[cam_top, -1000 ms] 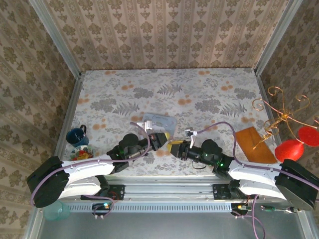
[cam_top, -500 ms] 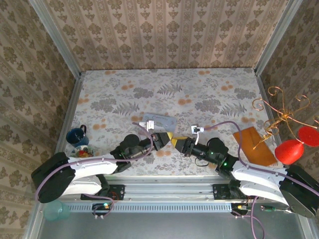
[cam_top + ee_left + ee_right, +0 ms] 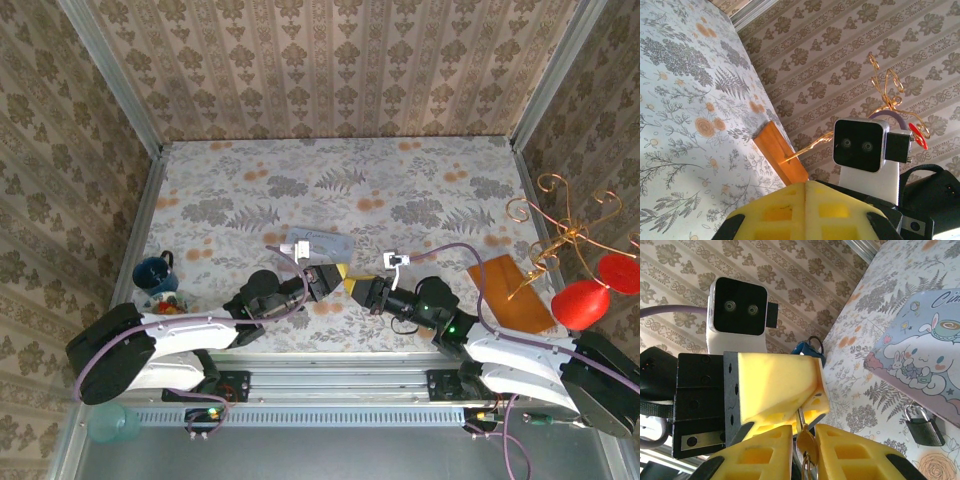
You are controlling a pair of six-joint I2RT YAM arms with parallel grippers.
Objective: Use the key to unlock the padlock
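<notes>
Key (image 3: pixel 805 442) up and down at bottom middle — thin end at pinched-shut left gripper (image 3: pixel 812 406), fat end between fingers of right gripper (image 3: pixel 804 434), grip hard to tell. Padlock (image 3: pixel 923 426) lower right — loop pointing up.

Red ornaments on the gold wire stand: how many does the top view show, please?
2. One red ornament sits beside the orange-brown board; the other is farther right, at the frame edge. More may be off-frame.

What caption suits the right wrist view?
Left end effector holds key between fingers of right end effector; padlock lies beside cartoon tin.
</notes>
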